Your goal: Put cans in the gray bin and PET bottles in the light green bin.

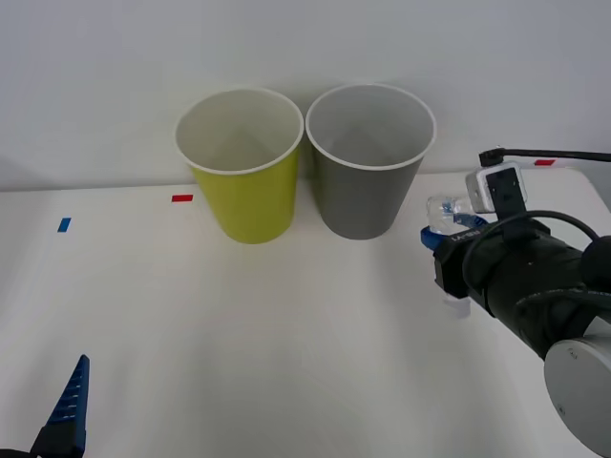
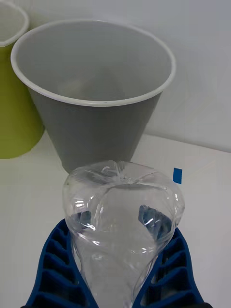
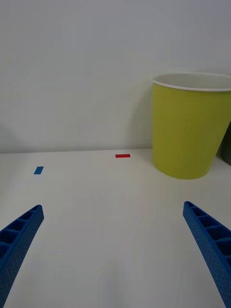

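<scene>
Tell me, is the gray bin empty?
Looks empty: the gray bin shows bare white inside. The right tool holds the bottle outside it.

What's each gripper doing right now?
Left gripper: open, holding nothing, well above the table.
Right gripper: shut on the clear PET bottle, right of the gray bin.

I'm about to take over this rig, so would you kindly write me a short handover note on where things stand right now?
Right gripper: shut on the PET bottle, held above the table just right of the gray bin.
Left gripper: open, idle well above the table's near left.
Light green bin: left of the gray bin, side by side at the table's back.
Done: bottle picked up.
Left: carry it past the gray bin and release it into the light green bin.
</scene>
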Action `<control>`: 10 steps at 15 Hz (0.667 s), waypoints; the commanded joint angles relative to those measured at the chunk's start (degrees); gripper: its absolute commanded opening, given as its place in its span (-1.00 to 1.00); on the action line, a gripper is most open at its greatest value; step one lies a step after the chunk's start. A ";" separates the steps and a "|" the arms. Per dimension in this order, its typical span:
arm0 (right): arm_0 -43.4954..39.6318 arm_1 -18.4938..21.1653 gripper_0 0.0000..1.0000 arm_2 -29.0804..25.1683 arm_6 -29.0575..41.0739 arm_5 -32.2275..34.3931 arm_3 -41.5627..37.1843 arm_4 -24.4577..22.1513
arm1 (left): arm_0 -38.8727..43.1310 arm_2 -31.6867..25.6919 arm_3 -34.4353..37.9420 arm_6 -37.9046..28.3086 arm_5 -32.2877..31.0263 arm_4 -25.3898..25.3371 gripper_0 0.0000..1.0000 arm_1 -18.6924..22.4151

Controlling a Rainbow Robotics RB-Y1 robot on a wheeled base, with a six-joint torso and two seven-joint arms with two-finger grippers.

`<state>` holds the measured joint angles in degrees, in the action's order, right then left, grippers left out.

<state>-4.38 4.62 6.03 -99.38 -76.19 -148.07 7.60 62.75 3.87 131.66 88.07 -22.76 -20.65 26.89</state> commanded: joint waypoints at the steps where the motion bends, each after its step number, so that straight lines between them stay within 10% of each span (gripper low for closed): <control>1: 0.16 -1.90 -1.00 1.00 0.06 0.60 -1.43 0.05 | 0.00 0.00 0.00 0.00 0.00 0.00 1.00 0.00; 10: 11.94 -2.77 -1.00 4.61 0.94 1.13 1.21 -2.76 | 0.00 0.00 0.00 0.00 0.00 0.00 1.00 0.00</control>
<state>5.90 2.65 10.10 -98.40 -75.09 -147.89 5.23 62.75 3.87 131.66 88.07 -22.76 -20.65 26.89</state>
